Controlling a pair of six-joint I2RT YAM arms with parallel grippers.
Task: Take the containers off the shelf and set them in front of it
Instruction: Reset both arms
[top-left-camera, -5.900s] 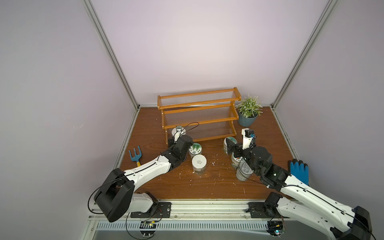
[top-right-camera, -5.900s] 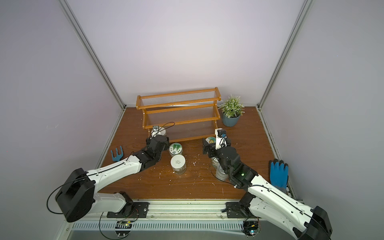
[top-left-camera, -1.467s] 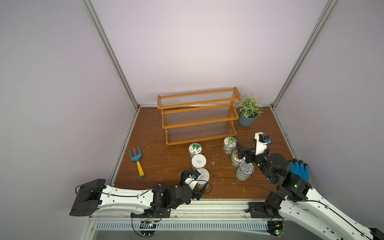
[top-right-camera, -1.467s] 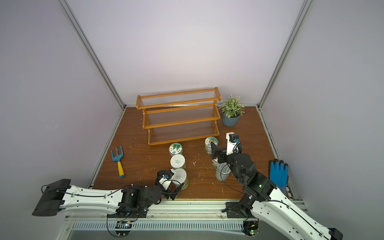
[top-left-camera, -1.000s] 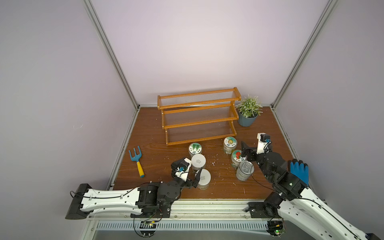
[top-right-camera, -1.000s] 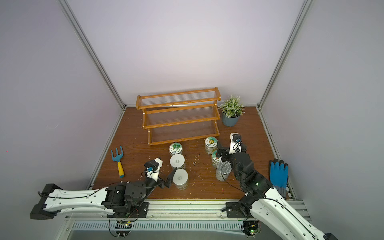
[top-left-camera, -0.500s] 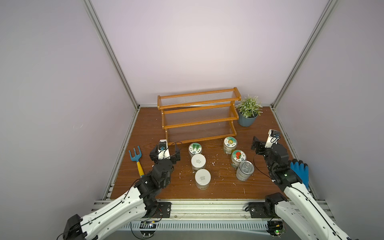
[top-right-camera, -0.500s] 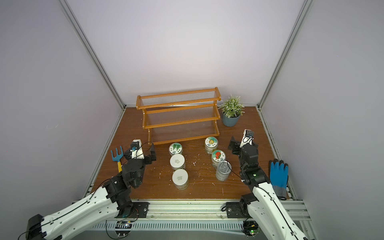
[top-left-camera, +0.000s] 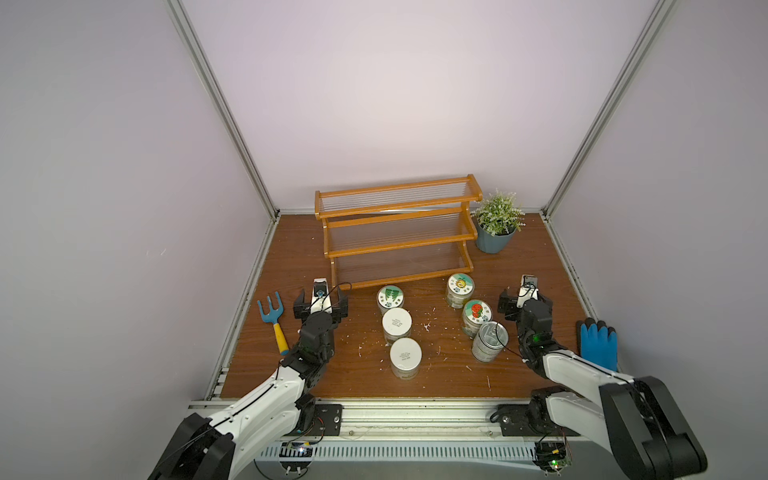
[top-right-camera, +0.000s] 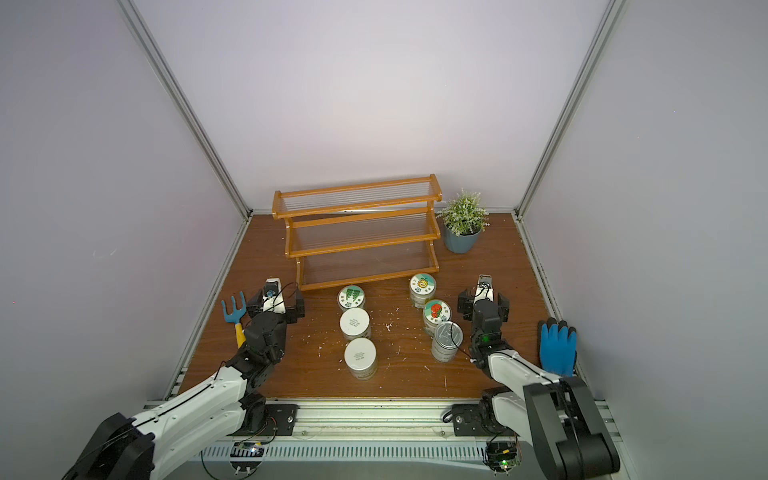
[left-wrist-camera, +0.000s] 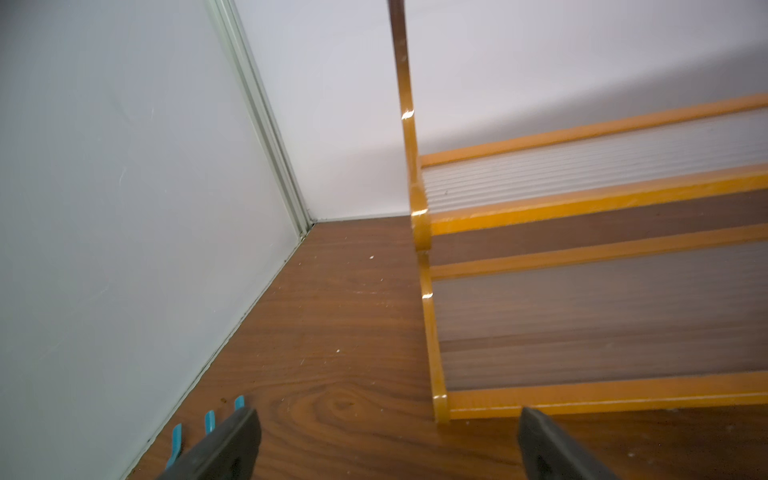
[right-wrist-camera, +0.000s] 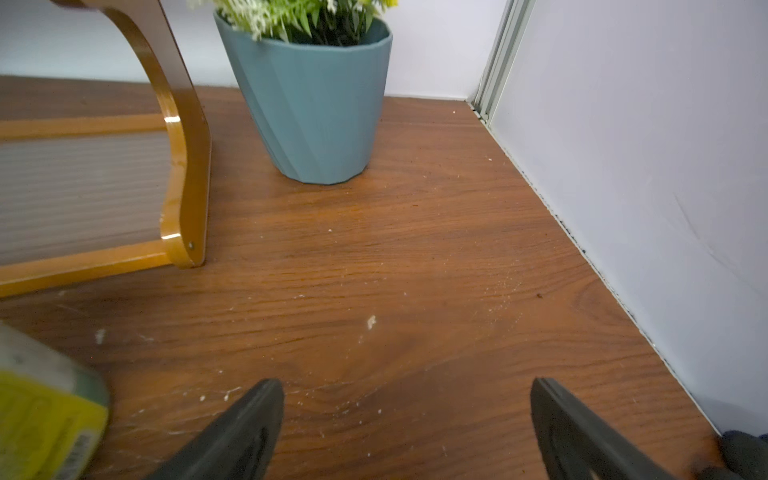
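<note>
- Orange-brown wooden shelf (top-left-camera: 399, 244): three clear ribbed tiers, all bare. Long axis runs across the bench (top-left-camera: 540, 257), steps facing the arms.
- Left tool (top-left-camera: 321, 300), right tool (top-left-camera: 524, 300): jaws wide, empty, flanking the containers.
- Silver can (top-left-camera: 490, 340): upright before the shelf, pull-tab up. Likely stiff and slick; grip mid-wall.
- Green-tree jar (top-left-camera: 390, 300), yellow-flower jar (top-left-camera: 460, 289), red-fruit jar (top-left-camera: 476, 318), two plain jars (top-left-camera: 397, 326) (top-left-camera: 405, 358): upright before the shelf, white lids up, axes vertical. Probably light and smooth; grip the body below the lid.
</note>
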